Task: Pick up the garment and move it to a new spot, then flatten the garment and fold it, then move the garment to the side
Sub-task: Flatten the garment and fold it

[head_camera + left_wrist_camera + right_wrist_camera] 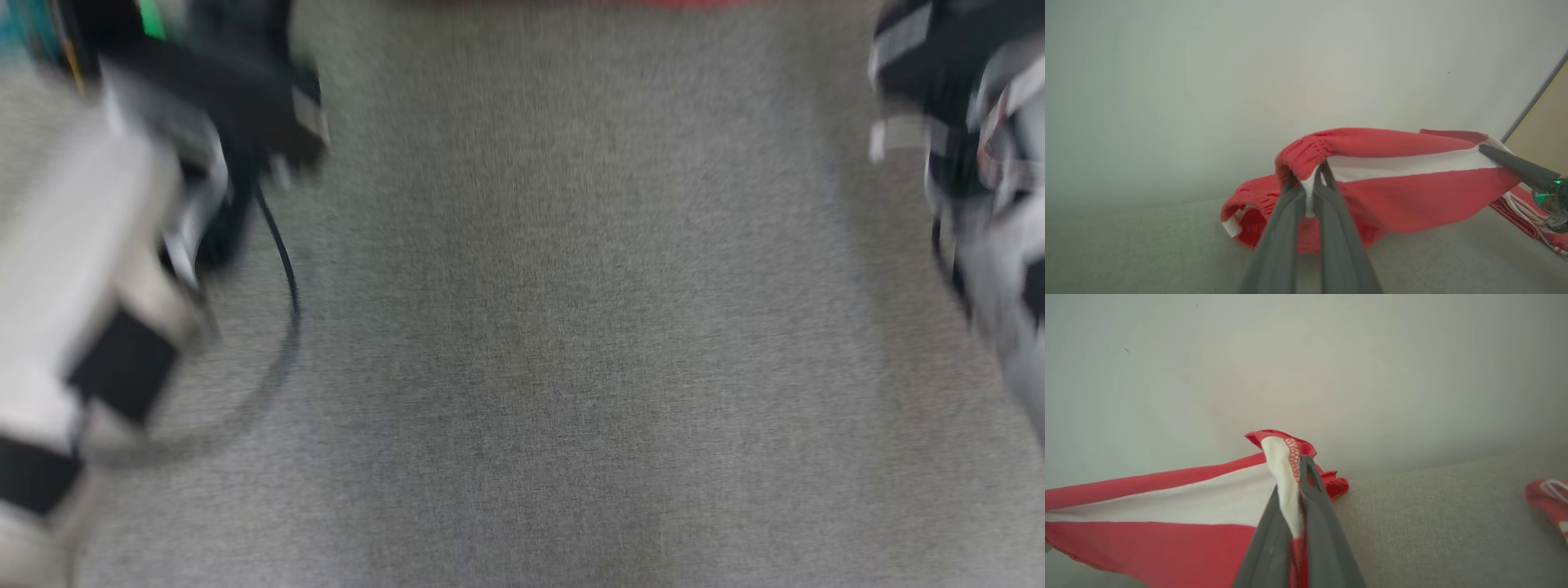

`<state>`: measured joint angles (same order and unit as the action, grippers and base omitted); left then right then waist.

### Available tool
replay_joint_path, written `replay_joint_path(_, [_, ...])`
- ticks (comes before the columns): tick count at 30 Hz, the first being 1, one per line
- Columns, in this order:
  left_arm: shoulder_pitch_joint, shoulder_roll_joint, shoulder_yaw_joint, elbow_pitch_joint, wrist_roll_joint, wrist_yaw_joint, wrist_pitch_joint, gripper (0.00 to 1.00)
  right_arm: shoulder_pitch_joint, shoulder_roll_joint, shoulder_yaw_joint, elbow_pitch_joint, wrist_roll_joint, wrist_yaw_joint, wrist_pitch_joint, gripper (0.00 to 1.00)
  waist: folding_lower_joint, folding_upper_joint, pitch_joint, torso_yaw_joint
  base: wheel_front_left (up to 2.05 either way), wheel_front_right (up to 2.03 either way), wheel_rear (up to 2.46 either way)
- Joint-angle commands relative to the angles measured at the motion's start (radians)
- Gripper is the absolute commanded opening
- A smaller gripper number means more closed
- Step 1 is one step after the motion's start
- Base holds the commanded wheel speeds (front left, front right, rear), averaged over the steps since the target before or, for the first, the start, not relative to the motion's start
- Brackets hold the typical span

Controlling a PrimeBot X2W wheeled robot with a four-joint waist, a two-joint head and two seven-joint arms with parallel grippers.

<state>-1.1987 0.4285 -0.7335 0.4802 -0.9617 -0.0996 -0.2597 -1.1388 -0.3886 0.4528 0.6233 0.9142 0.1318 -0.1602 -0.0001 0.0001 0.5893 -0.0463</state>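
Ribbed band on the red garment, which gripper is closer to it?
Left. The left gripper is shut right on the ribbed band; the right gripper pinches the far end of the red garment.

Plain room – bare wall, grey cloth

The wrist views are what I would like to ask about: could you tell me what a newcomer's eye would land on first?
The red garment with its white stripe stands out, stretched over the grey surface between both grippers. The left gripper is shut on its ribbed end and the right gripper on the opposite corner. The head view is badly blurred.
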Motion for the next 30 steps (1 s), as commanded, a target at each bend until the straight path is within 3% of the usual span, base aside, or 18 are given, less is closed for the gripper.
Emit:
replay_joint_path(1, [0.105, 0.007, 0.036, -0.062, 0.026, 0.020, -0.006, 0.00, 0.084, -0.032, 0.005, -0.036, 0.023, -0.003, -0.015, 0.00, 0.0001, -0.0001, -0.096, 0.019, 0.00, 0.00, 0.00])
replay_joint_path(4, [0.325, 0.001, 0.087, -0.185, 0.073, 0.058, -0.005, 0.00, 0.247, -0.069, 0.021, -0.115, 0.046, -0.003, -0.035, 0.00, 0.0001, -0.0001, -0.150, 0.023, 0.00, 0.00, 0.00])
replay_joint_path(5, [0.325, 0.001, 0.087, -0.185, 0.073, 0.058, -0.005, 0.00, 0.247, -0.069, 0.021, -0.115, 0.046, -0.003, -0.035, 0.00, 0.0001, -0.0001, -0.150, 0.023, 0.00, 0.00, 0.00])
replay_joint_path(10, [0.624, -0.022, 0.166, -0.317, 0.152, 0.093, -0.005, 0.00, 0.500, -0.089, 0.005, -0.210, 0.076, -0.003, -0.058, 0.00, 0.0001, -0.0001, -0.234, 0.026, 0.00, 0.00, 0.00])
replay_joint_path(19, [0.967, -0.090, 0.217, -0.345, 0.259, 0.068, -0.006, 0.00, 0.885, -0.037, -0.088, -0.309, 0.090, -0.003, -0.069, 0.00, 0.0001, -0.0001, -0.352, 0.027, 0.00, 0.00, 0.00])
replay_joint_path(30, [1.130, -0.163, 0.305, -0.280, 0.347, 0.024, -0.006, 0.00, 1.124, 0.079, -0.215, -0.368, -0.056, -0.003, -0.035, 0.00, 0.0001, -0.0001, -0.439, 0.034, 0.00, 0.00, 0.00])
